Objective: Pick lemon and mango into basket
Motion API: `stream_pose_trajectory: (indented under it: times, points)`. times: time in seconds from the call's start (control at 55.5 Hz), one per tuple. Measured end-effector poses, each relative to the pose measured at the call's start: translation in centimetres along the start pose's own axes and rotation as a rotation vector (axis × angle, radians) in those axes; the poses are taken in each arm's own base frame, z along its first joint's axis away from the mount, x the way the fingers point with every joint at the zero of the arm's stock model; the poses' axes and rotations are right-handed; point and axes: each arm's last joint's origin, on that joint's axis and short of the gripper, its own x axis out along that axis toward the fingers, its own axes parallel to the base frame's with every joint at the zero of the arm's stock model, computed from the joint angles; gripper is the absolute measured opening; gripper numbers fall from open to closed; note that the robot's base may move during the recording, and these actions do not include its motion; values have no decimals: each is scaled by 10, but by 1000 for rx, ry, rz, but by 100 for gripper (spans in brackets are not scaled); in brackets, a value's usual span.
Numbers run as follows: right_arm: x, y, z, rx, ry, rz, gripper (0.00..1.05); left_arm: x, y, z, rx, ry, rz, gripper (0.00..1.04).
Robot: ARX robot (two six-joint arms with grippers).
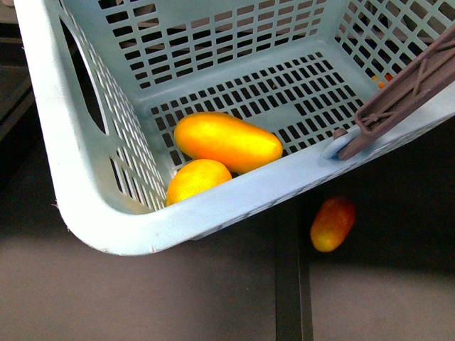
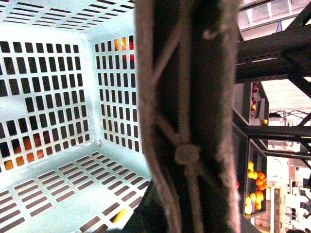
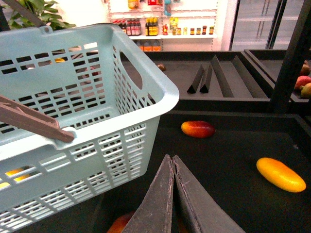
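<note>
Mango [image 1: 227, 141] and lemon [image 1: 197, 179] both sit in my teal basket [image 1: 85, 213], lemon touching the mango at about 7 o'clock. My right gripper [image 3: 172, 165] is clenched on nothing, fingers pressed together. Left one's holding the handle [image 2: 187, 116]. A red-blushed fruit [image 1: 332, 223] lies outside.

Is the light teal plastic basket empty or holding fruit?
Holding fruit: the basket contains a long golden mango and a shorter yellow lemon.

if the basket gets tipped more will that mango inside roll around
Probably. The mango looks smooth, rounded and glossy, so it could slide on the basket's slotted floor. It lies against the lemon in the low corner, which may check it.
</note>
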Motion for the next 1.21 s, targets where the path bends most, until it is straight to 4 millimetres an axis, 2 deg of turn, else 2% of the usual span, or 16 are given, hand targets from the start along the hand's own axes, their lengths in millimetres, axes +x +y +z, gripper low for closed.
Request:
stream_pose_trajectory:
  times: [0.198,0.451,0.595,0.739,0.847,0.937,0.991,1.064,1.208]
  points:
    - [0,0,0,-1,0,0,3,0,0,0,-3,2,-1,4]
    - [0,0,0,-1,-1,0,41,0,0,0,0,2,-1,4]
    - [0,0,0,-1,-1,0,74,0,0,0,0,2,-1,4]
    - [0,0,0,0,-1,0,97,0,0,0,0,2,-1,4]
    - [0,0,0,-1,-1,0,96,0,0,0,-1,1,0,4]
    - [0,0,0,-1,0,1,96,-3,2,-5,-146,-325,234,4]
    - [0,0,0,-1,0,1,96,-4,6,-4,-228,-463,263,4]
    - [0,0,0,-1,-2,-2,96,-5,16,7,-305,-643,291,4]
    - [0,0,0,-1,-2,-2,96,-4,42,34,-360,-751,330,4]
